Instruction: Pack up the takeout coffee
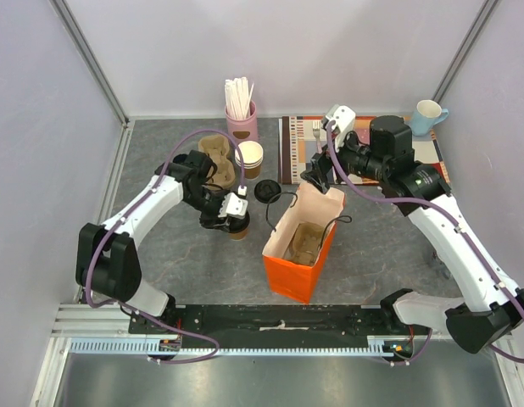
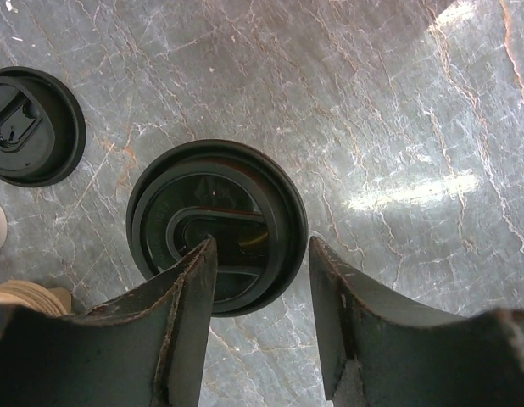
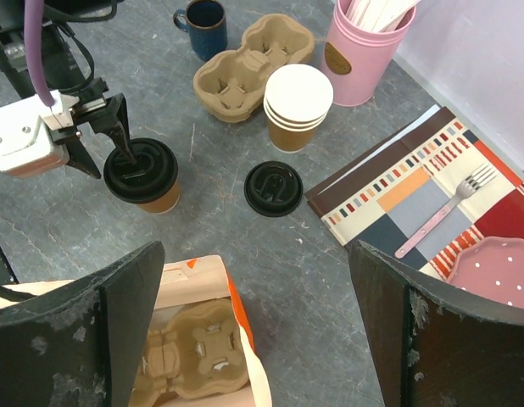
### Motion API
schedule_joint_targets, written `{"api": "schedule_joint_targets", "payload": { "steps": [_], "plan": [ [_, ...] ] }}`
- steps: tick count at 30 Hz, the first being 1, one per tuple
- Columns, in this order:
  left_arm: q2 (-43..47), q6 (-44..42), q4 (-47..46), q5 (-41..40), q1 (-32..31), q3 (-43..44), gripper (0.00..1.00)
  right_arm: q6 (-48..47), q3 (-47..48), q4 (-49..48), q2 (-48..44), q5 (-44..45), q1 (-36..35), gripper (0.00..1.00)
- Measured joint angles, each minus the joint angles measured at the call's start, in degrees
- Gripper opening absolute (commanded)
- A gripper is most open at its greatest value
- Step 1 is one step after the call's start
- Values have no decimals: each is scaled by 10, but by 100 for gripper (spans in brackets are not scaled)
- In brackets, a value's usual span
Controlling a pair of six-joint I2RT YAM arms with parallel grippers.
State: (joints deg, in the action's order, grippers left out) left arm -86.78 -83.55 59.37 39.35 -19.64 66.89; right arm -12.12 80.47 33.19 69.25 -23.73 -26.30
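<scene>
Grey marble-pattern table (image 1: 160, 280): all items stand on it.

Orange paper bag (image 1: 289, 271): upright, mouth open, at the centre of the overhead view. A pulp cup carrier (image 1: 306, 242) lies inside.

Striped placemat (image 3: 415, 191): right of the right wrist view.

Second, empty carrier (image 3: 253, 55) and a stack of lidless cups (image 3: 300, 97): side by side, upper centre of that view.

Takeout coffee (image 3: 142, 170): lidded, upright on the table, left of the bag and outside it.

Loose black lid (image 3: 274, 187): flat on the table, between coffee and placemat.

Left gripper (image 2: 262, 248): jaws apart over the coffee's lid, one finger above its middle, nothing clamped.

Right gripper (image 3: 255, 253): jaws spread wide above the bag's upper edge, empty.
</scene>
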Motion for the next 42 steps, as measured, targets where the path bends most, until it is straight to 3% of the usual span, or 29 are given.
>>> {"api": "schedule_joint_targets", "payload": {
  "steps": [12,23,25,30,42],
  "plan": [
    [-6,-6,5,3,-19,0,38,1,11,9,3,-4,12,98],
    [-17,-6,31,-4,-21,9,39,0,20,14,9,-11,16,98],
    [-17,-6,35,-5,-21,10,33,0,20,15,9,-11,17,98],
    [-20,-5,35,-5,-21,12,4,-1,23,17,9,-14,19,98],
    [-25,43,62,-14,-21,87,2,-1,41,21,11,-17,22,98]
  ]
}}
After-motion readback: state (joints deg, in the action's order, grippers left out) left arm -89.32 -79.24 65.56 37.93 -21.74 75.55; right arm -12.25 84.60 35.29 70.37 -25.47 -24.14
